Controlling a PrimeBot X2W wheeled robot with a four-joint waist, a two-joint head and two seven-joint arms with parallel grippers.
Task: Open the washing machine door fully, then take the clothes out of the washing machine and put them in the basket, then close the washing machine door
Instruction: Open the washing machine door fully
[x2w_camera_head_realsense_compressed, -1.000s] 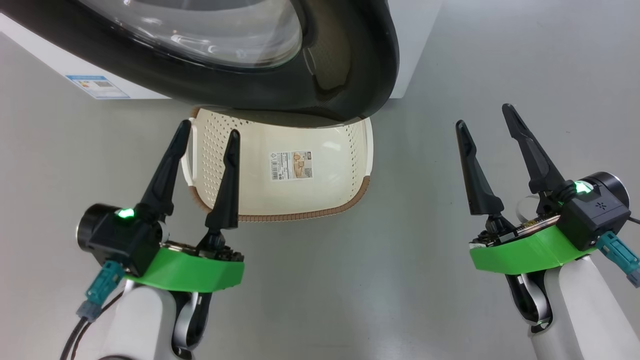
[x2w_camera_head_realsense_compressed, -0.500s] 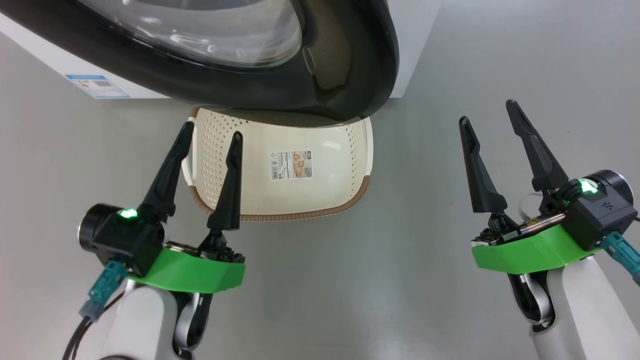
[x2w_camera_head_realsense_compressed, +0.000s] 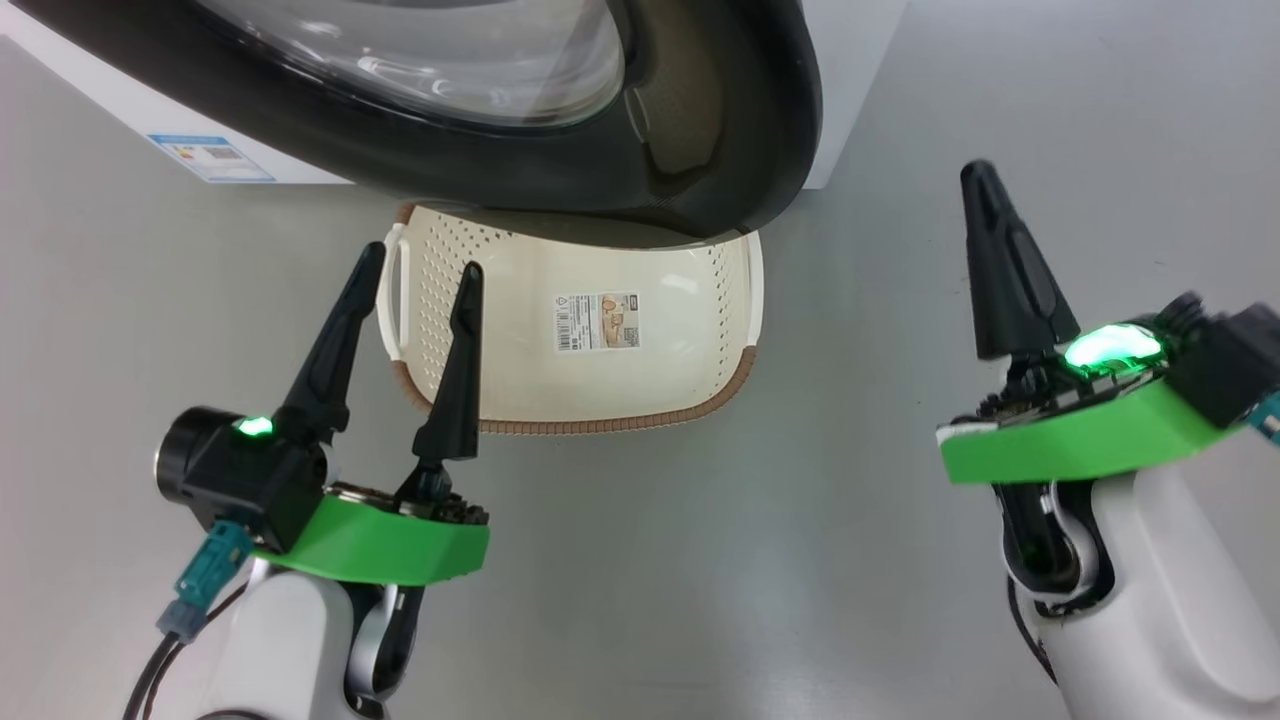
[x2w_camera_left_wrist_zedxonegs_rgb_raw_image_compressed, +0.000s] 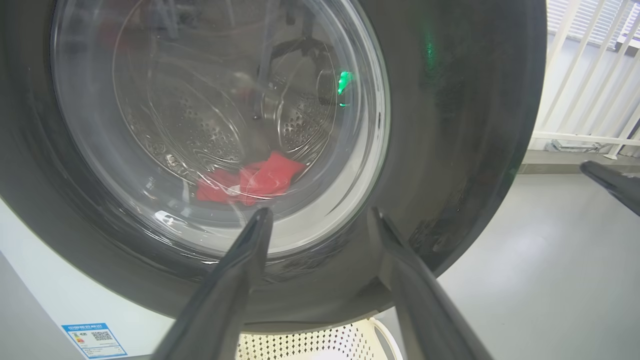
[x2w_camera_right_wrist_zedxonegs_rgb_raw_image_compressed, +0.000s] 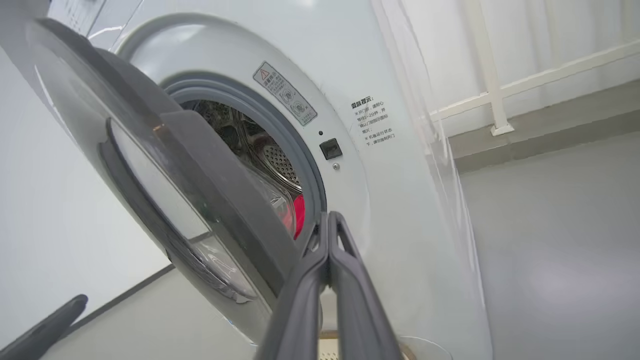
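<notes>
The washing machine (x2w_camera_head_realsense_compressed: 850, 70) stands ahead with the washing machine door (x2w_camera_head_realsense_compressed: 720, 120) ajar, its black rim and glass bowl hanging over the basket (x2w_camera_head_realsense_compressed: 600, 424) on the floor. Red clothes (x2w_camera_left_wrist_zedxonegs_rgb_raw_image_compressed: 250, 180) lie in the drum, seen through the glass and, in the right wrist view, through the door gap as clothes (x2w_camera_right_wrist_zedxonegs_rgb_raw_image_compressed: 298, 215). My left gripper (x2w_camera_head_realsense_compressed: 420, 262) is open and empty at the basket's left side, below the door (x2w_camera_left_wrist_zedxonegs_rgb_raw_image_compressed: 450, 125). My right gripper (x2w_camera_head_realsense_compressed: 982, 175) is shut and empty to the right of the door; in its own view the right gripper (x2w_camera_right_wrist_zedxonegs_rgb_raw_image_compressed: 330, 216) points at the gap beside the door (x2w_camera_right_wrist_zedxonegs_rgb_raw_image_compressed: 210, 190).
Grey floor (x2w_camera_head_realsense_compressed: 700, 580) spreads around the basket and to the right of the machine. A white railing (x2w_camera_left_wrist_zedxonegs_rgb_raw_image_compressed: 585, 75) and wall stand behind the machine on the right. A blue label (x2w_camera_left_wrist_zedxonegs_rgb_raw_image_compressed: 92, 340) marks the machine's lower front.
My right gripper has shut and moved up and forward toward the door's right edge. The head view has shifted slightly. My left gripper stays open in place.
</notes>
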